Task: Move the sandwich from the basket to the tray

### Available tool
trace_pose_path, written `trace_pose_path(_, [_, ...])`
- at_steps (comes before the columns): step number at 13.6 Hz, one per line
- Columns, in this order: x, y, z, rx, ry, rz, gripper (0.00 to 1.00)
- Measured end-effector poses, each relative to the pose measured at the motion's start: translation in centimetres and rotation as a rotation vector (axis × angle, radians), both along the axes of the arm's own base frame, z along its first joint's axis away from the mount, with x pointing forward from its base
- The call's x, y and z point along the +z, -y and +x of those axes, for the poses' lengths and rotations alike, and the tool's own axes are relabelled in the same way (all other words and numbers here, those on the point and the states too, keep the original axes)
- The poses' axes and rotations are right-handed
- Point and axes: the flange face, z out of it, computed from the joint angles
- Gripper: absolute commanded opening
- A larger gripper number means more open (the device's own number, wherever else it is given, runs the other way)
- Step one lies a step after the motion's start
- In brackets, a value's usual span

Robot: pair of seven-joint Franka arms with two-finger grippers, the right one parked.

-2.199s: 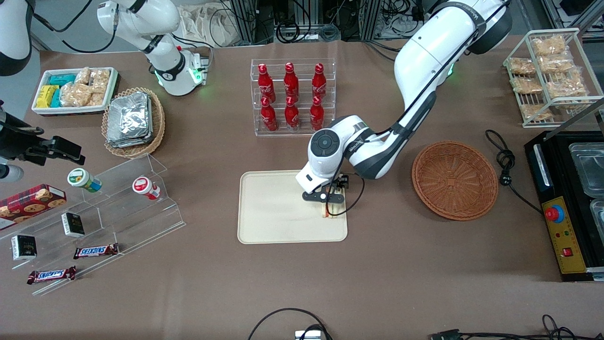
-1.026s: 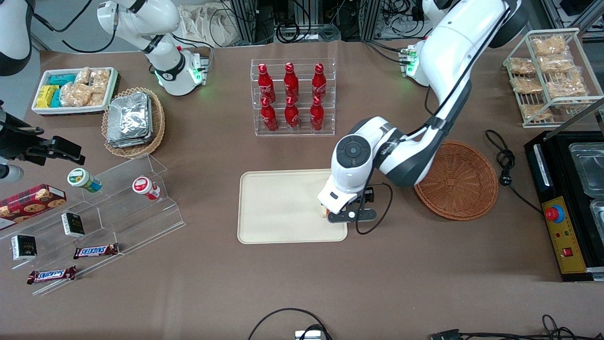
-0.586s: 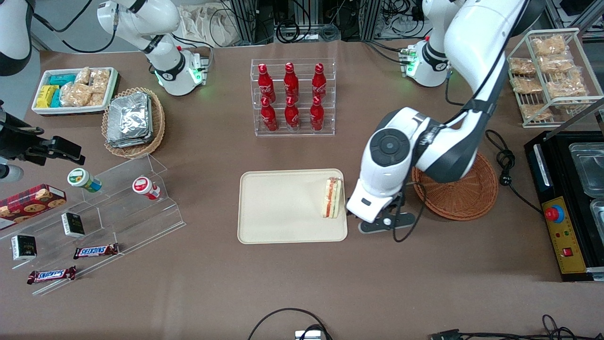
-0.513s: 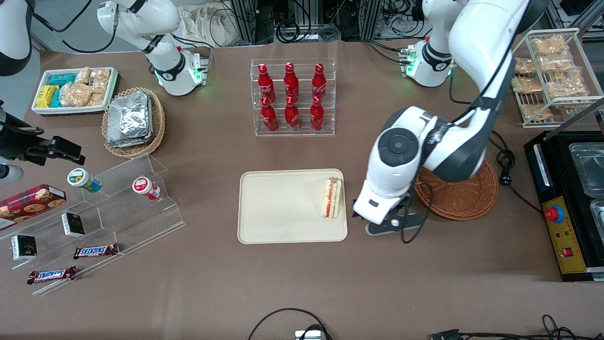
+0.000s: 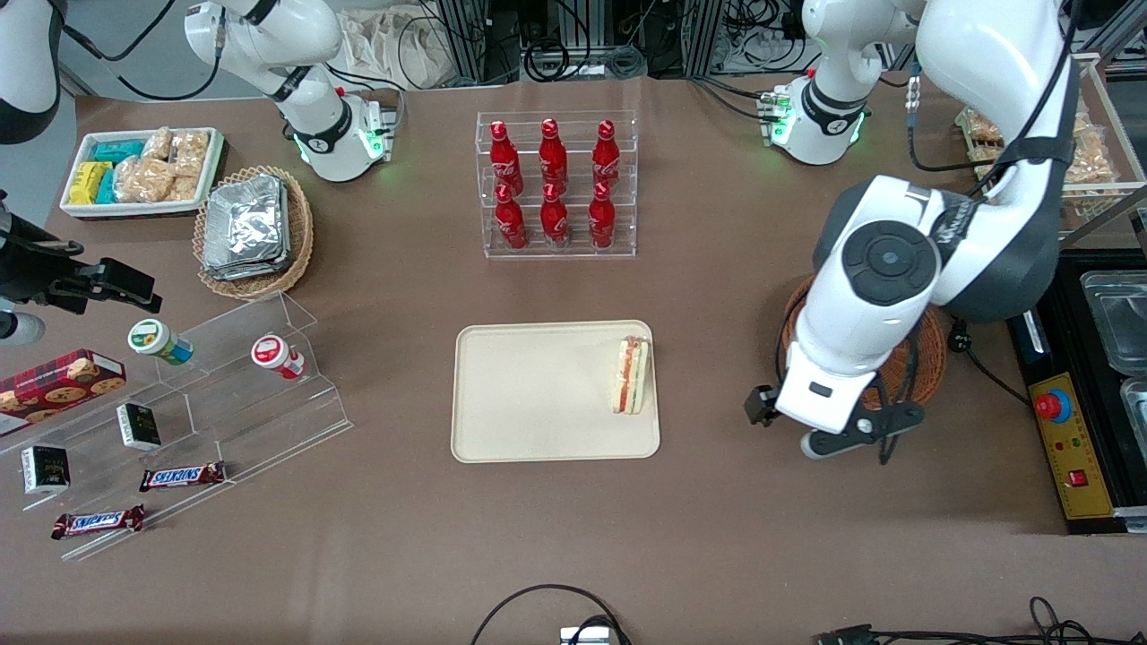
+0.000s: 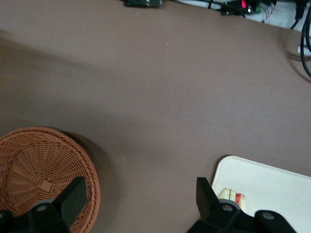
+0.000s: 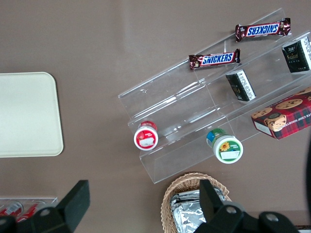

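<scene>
Sandwich: one sandwich (image 5: 632, 375) is lying on the tray (image 5: 529, 394), at the tray's end toward the working arm, its striped cut edge showing.
Tray: one cream tray is sitting mid-table, nearer the front camera than the bottle rack (image 5: 556, 184).
Basket: one reddish-brown basket (image 5: 923, 372) is resting toward the working arm's end of the table, well apart from the tray and largely covered by the arm in the front view.
Gripper: the left arm's gripper (image 6: 138, 206) is hovering over bare table between basket and tray, its two fingers (image 6: 73, 196) standing wide apart and holding nothing.
Bottles: six red bottles are standing in the clear rack, in two rows of three.
Candy bars: two Snickers bars (image 7: 215, 59) are lying on the clear stepped stand (image 5: 215, 394).
Left wrist view: it is showing the spread fingers, a corner of the tray with the sandwich (image 6: 232, 196) and the basket's (image 6: 39, 170) weave, which the front view is mostly hiding.
Right wrist view: it is showing the tray's (image 7: 26, 116) bare end, without the sandwich.
</scene>
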Motion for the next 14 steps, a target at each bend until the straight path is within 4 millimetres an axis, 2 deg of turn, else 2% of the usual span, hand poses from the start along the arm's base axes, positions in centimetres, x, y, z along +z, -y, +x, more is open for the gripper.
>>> trace_pose_path(7, [4.5, -7.0, 0.5, 0.011, 0.012, -0.044, 1.0])
trace_pose_path(12, [6.8, -10.7, -0.2, -0.029, -0.004, -0.044, 1.0])
trace_pose_path(14, [7.9, -13.5, -0.9, -0.065, -0.011, -0.059, 1.0])
